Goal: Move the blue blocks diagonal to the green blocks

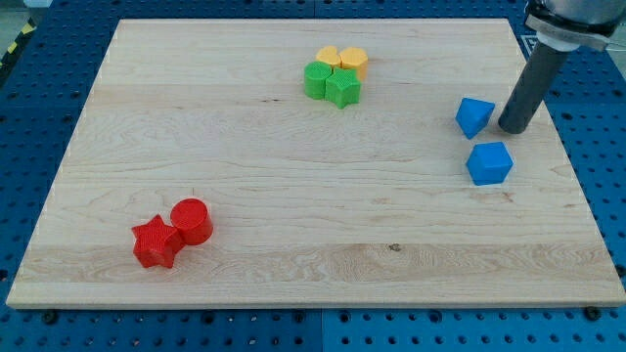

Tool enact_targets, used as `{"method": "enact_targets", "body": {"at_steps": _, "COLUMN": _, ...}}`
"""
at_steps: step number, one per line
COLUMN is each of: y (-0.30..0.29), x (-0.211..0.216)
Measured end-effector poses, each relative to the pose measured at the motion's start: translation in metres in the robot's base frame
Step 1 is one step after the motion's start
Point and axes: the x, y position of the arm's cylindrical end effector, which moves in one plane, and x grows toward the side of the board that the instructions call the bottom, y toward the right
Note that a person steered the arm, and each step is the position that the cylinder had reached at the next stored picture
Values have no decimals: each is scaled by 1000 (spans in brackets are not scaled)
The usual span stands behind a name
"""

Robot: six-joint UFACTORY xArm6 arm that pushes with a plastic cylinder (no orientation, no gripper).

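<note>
Two blue blocks lie at the view's right: a smaller blue block (474, 115) and a blue cube (489, 163) just below it. Two green blocks sit near the view's top centre: a green round-edged block (317, 80) and a green star (342, 88), touching each other. My tip (514, 128) rests on the board just right of the smaller blue block and above the blue cube, close to both; contact cannot be told.
Two yellow blocks (341, 60) touch the top of the green pair. A red star (156, 242) and a red cylinder (192, 221) sit together at the lower left. The wooden board (293, 196) lies on a blue perforated table.
</note>
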Motion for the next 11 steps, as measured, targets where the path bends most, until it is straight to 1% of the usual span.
{"method": "enact_targets", "body": {"at_steps": 1, "y": -6, "x": -30}}
{"method": "enact_targets", "body": {"at_steps": 2, "y": -33, "x": -32}}
{"method": "enact_targets", "body": {"at_steps": 3, "y": -65, "x": 7}}
{"method": "enact_targets", "body": {"at_steps": 4, "y": -83, "x": 41}}
{"method": "enact_targets", "body": {"at_steps": 5, "y": -84, "x": 37}}
{"method": "enact_targets", "body": {"at_steps": 6, "y": -71, "x": 14}}
{"method": "enact_targets", "body": {"at_steps": 7, "y": -35, "x": 14}}
{"method": "enact_targets", "body": {"at_steps": 8, "y": -12, "x": 40}}
{"method": "enact_targets", "body": {"at_steps": 9, "y": -13, "x": 66}}
{"method": "enact_targets", "body": {"at_steps": 11, "y": -67, "x": 73}}
